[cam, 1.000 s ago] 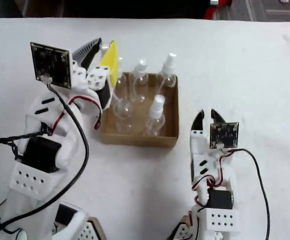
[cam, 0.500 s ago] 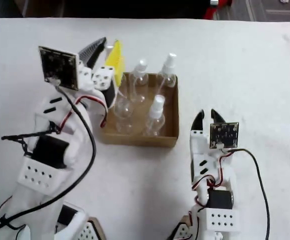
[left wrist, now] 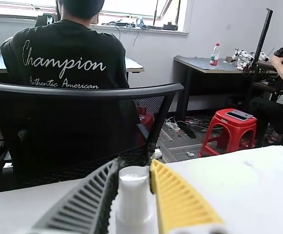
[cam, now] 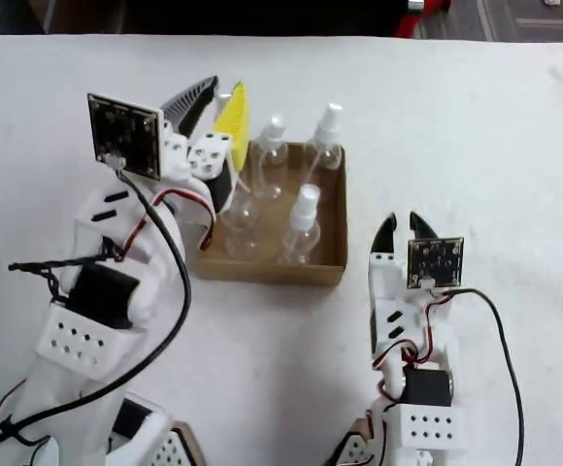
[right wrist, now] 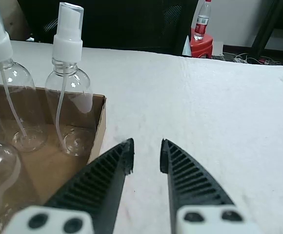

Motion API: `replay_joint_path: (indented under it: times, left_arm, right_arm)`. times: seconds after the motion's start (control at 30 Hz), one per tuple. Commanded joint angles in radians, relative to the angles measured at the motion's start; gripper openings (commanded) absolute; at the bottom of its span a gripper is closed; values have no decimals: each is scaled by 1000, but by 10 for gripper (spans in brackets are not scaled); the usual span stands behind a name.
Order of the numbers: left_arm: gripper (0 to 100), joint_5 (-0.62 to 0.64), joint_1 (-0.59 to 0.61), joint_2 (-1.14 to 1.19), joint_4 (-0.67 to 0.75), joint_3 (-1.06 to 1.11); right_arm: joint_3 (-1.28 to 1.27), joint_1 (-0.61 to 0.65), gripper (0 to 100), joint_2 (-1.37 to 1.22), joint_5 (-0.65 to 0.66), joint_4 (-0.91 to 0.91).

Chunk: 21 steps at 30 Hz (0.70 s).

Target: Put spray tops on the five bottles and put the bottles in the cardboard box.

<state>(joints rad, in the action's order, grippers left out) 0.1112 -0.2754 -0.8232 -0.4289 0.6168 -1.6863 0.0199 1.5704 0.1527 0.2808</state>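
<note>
- Left tool (cam: 221, 105): pinching spray top (left wrist: 131, 192); shifted rightward, now over cardboard box (cam: 267, 272) upper-left corner; last placement judged near.
- Right tool (cam: 405, 225): spread, unmoved, lower right.

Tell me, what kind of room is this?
Probably an office or lab workroom: a dark desk by the wall, a mesh office chair, and a red stool on the floor.

One brown cardboard box (cam: 332, 264). Inside the box, four clear round plastic bottles (cam: 302, 236) show. Five white plastic spray tops (cam: 331, 116) in all, four of them on bottles in the box.
</note>
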Motion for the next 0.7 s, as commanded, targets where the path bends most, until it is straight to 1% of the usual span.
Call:
replay_joint_path:
  times: [0.0, 0.07, 0.13, 0.37, 0.5, 0.67]
  left_arm:
    - [23, -14, -7, -18, -81, -89]
    - [23, -14, -7, -10, -140, -127]
    - [23, -14, -1, -10, -160, -143]
    - [23, -15, -5, -8, -155, -144]
    - [23, -15, -1, -8, -115, -143]
    - [23, -15, -1, -8, -114, -126]
  right_arm:
    - [-9, -1, 77, 7, 11, -25]
    - [-9, -1, 77, 7, 11, -25]
    - [-9, -1, 77, 7, 11, -25]
    - [-9, -1, 77, 5, 11, -25]
    - [-9, -1, 77, 5, 11, -25]
    - [-9, -1, 77, 5, 11, -25]
